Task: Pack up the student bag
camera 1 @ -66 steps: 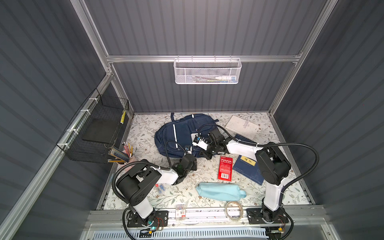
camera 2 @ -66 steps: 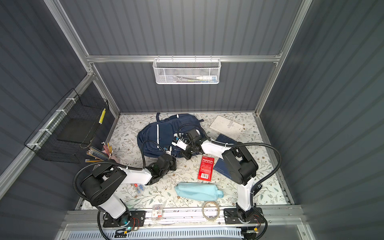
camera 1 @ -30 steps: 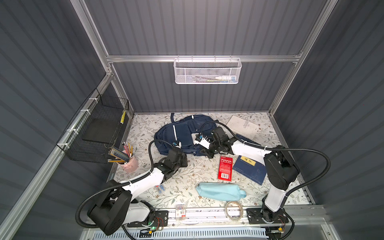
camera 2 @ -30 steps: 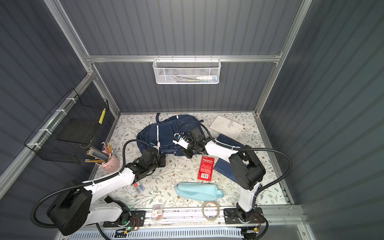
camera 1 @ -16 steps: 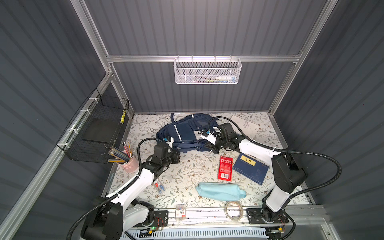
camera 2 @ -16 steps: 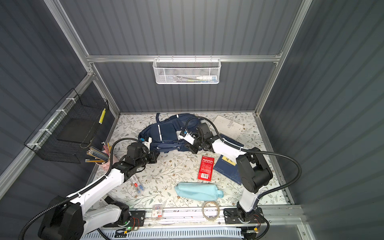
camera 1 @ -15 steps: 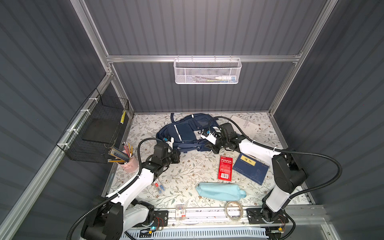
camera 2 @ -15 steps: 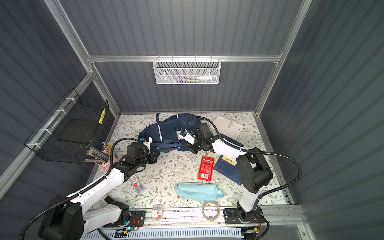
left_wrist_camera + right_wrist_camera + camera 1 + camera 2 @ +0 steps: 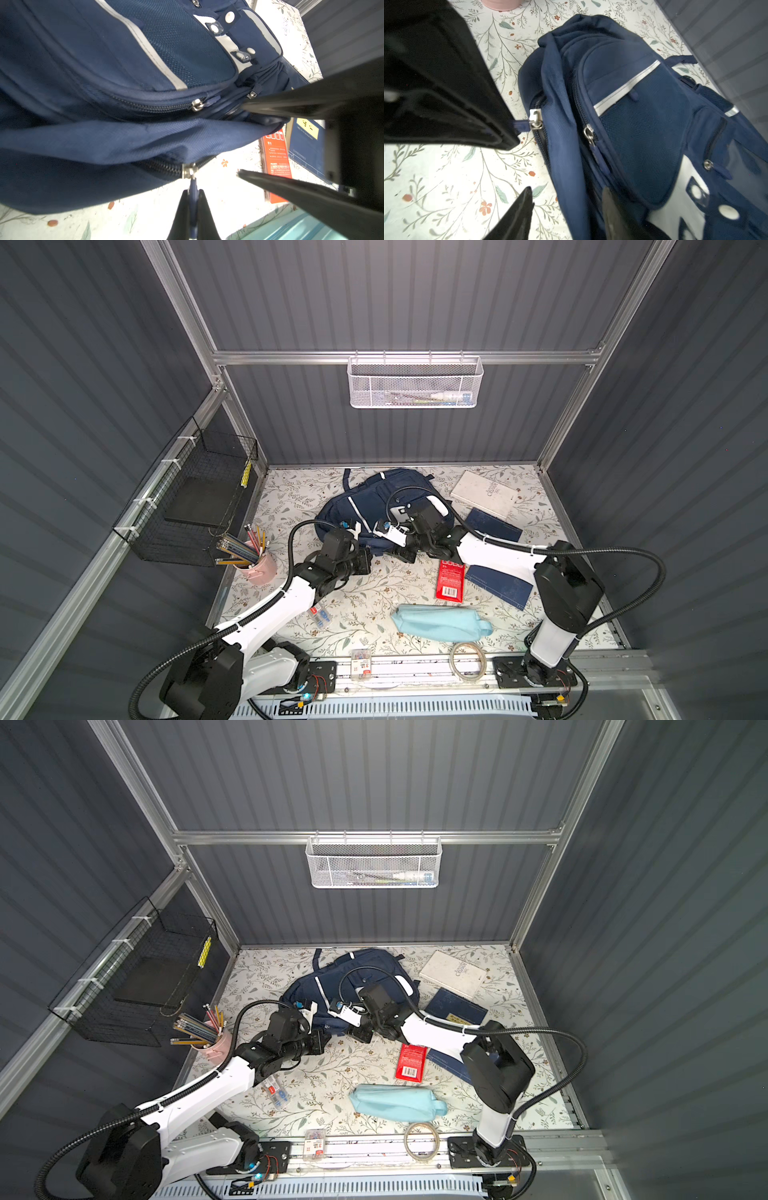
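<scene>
Jaws differ: left gripper (image 9: pixel 192 193) clamped on the zipper pull (image 9: pixel 521 125), right gripper (image 9: pixel 566 193) parted and empty. By the back edge of the table (image 9: pixel 374 593), midway along, lies the student bag (image 9: pixel 374 506). Best: right pinches the loose flap (image 9: pixel 145 139) to anchor fabric, then left draws its pull steadily along the track.

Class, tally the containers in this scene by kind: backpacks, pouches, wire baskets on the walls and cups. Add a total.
Backpack: 1
Pouch: 1
Wire baskets: 2 (white basket, black basket)
Cup: 1
Total: 5
</scene>
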{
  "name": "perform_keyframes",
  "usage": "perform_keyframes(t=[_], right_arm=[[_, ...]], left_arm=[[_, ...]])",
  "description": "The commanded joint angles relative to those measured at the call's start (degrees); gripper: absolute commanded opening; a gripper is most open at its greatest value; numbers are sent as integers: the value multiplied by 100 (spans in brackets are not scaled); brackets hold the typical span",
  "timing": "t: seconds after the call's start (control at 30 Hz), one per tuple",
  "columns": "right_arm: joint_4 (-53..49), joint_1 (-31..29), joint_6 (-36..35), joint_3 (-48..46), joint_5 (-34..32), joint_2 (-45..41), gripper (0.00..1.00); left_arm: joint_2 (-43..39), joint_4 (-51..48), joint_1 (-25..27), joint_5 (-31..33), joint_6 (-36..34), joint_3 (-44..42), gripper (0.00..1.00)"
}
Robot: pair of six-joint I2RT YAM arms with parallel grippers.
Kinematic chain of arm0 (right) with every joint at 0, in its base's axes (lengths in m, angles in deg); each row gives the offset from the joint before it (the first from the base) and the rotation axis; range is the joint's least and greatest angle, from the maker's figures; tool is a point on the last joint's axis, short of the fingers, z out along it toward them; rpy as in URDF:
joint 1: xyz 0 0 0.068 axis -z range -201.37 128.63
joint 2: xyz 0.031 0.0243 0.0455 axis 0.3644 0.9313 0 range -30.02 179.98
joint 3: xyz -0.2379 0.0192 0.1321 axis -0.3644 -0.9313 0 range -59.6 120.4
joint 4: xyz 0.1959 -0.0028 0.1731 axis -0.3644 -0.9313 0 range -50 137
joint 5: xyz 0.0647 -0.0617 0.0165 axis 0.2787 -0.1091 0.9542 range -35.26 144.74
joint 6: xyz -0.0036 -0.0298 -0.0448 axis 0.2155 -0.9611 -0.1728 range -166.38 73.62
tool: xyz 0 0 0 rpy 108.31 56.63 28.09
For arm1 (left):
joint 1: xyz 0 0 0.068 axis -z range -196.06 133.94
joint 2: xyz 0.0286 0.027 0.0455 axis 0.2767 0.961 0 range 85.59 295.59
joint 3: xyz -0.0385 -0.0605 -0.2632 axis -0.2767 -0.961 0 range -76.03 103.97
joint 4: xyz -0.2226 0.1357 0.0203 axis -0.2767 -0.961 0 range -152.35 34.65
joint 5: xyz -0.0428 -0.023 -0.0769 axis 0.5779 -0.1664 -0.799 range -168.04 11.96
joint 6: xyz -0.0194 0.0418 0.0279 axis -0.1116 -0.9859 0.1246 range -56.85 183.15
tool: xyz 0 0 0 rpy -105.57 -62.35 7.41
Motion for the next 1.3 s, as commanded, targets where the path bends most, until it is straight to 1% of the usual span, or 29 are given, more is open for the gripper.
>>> perform_keyframes(t=[0.0,0.03,0.07,0.1,0.13,0.17,0.2,0.23,0.27,0.33,0.43,0.5,0.53,0.57,0.6,0.7,0.77,0.83,0.87,0.93,0.97,1.0,1.03,1.1,1.17,1.23,1.27], right_arm=[[-107,-40,73,353,-201,325,49],[-92,-61,81,408,-251,408,45],[-138,-71,75,447,-248,459,36],[-161,-78,81,452,-248,457,27],[-163,-72,100,404,-220,428,16],[-135,-71,64,300,-157,352,7],[-77,-71,-3,169,-106,276,1],[15,-71,-109,-14,-10,170,0],[69,-71,-246,-197,70,78,0],[105,-63,-517,-459,161,-78,0],[-51,26,-819,-712,305,-291,0],[-51,110,-947,-862,419,-413,0],[-31,151,-1032,-943,690,-461,0],[-42,174,-1109,-994,737,-483,0],[-84,191,-1176,-1015,761,-496,0],[-146,303,-1210,-1080,842,-565,0],[-23,398,-1115,-1125,946,-613,0],[55,407,-1107,-1097,949,-574,0],[95,412,-1108,-1082,897,-546,0],[142,421,-1176,-1033,709,-471,0],[195,438,-1197,-1037,630,-449,0],[322,506,-1181,-1036,540,-411,0],[389,599,-1093,-960,279,-352,0],[256,774,-878,-650,106,-202,0],[50,866,-810,-415,-39,-145,2],[-17,865,-861,-398,84,-222,25],[-36,837,-853,-413,201,-290,33]], left_arm=[[-269,95,-14,-280,100,276,0],[-300,72,-13,-293,112,234,0],[-326,11,-13,-245,103,210,0],[-344,-87,-13,-143,88,192,0],[-352,-244,-13,38,59,181,0],[-356,-390,-22,287,52,165,0],[-350,-497,-29,507,28,161,0],[-317,-588,-61,721,-12,152,0],[-267,-683,-146,840,-76,179,0],[-152,-785,-460,858,-172,248,0],[40,-579,-1198,491,-198,243,0],[216,-579,-1498,586,-316,377,0],[311,-604,-1618,702,-404,498,0],[394,-586,-1744,823,-447,607,0],[479,-562,-1901,814,-460,714,0],[715,-416,-2518,477,-469,993,0],[766,-277,-2737,177,-469,1088,0],[736,-246,-2738,19,-541,1125,0],[712,-319,-2738,50,-584,1124,0],[641,-372,-2753,315,-640,1018,0],[617,-393,-2779,286,-645,976,0],[553,-411,-2782,73,-639,925,0],[434,-320,-2774,-186,-528,819,0],[67,-275,-2674,-606,-248,577,0],[-476,-642,-2321,-428,-213,508,0],[-913,-1077,-1897,-283,-133,547,0],[-1062,-1176,-1756,-301,-42,543,0]])
